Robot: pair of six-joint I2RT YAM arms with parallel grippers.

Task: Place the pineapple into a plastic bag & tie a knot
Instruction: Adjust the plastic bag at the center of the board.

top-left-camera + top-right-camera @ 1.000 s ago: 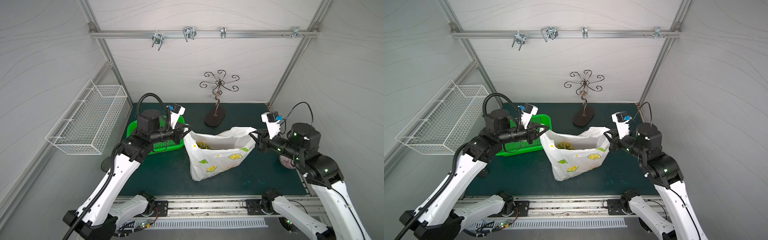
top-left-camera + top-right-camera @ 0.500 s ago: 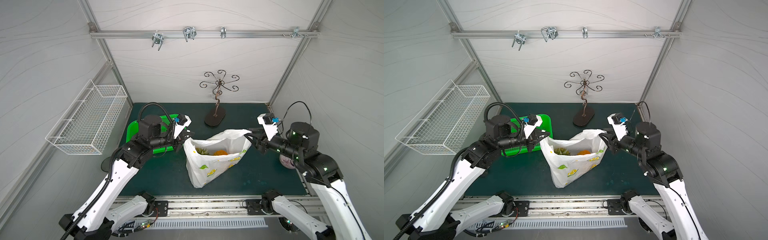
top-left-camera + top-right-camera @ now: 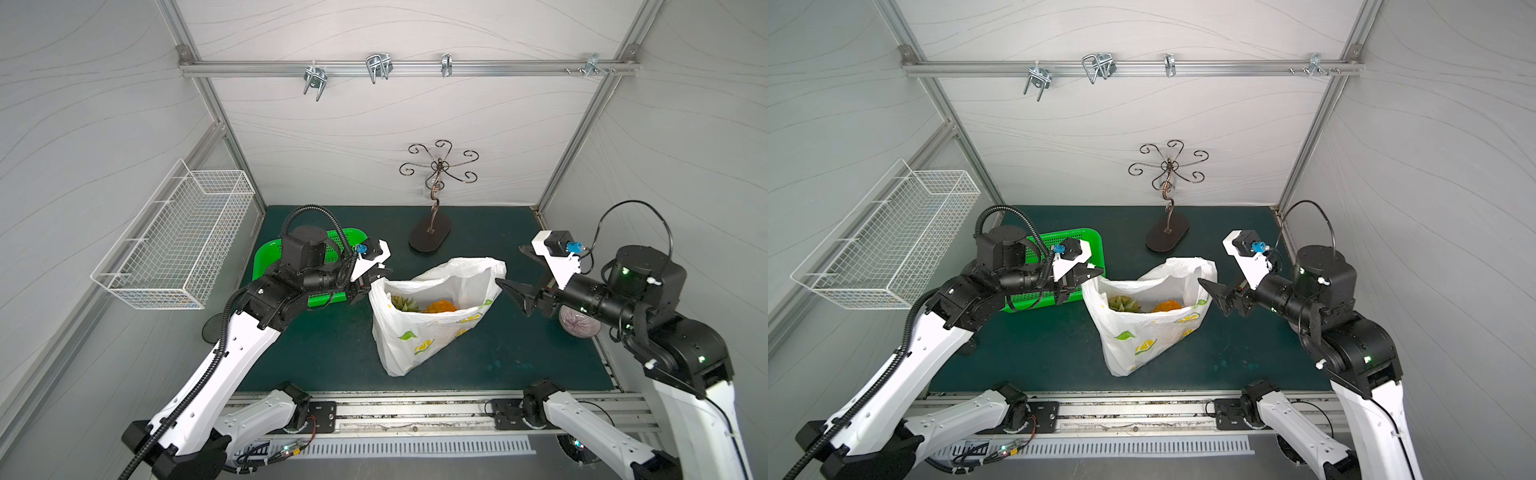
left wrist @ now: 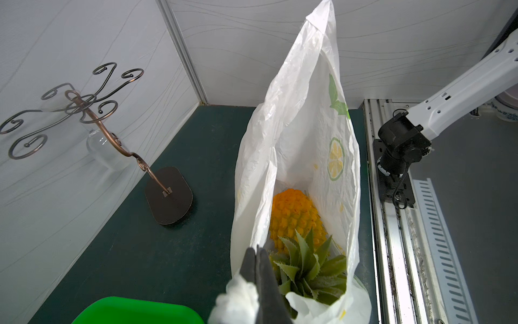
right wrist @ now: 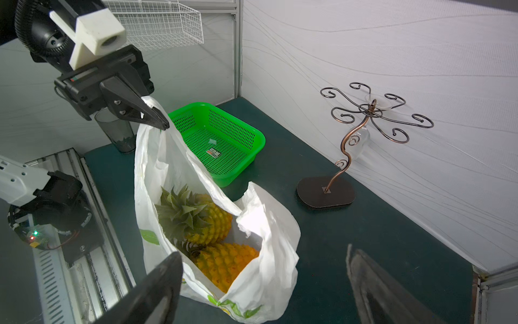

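2 pineapples (image 5: 207,221) already inside plastic bag (image 3: 415,332). Left gripper (image 5: 161,124) clamped on 1 handle (image 5: 150,137); right gripper (image 3: 512,298) wide apart, holds nothing. Knot not yet tied.

No words, brands or numbers can be read anywhere. A small dark sticker (image 5: 213,151) lies on the floor of the green basket (image 5: 243,165), but its print is too small to make out. The plastic bag (image 5: 269,238) bears only printed lemon slices and green leaves.
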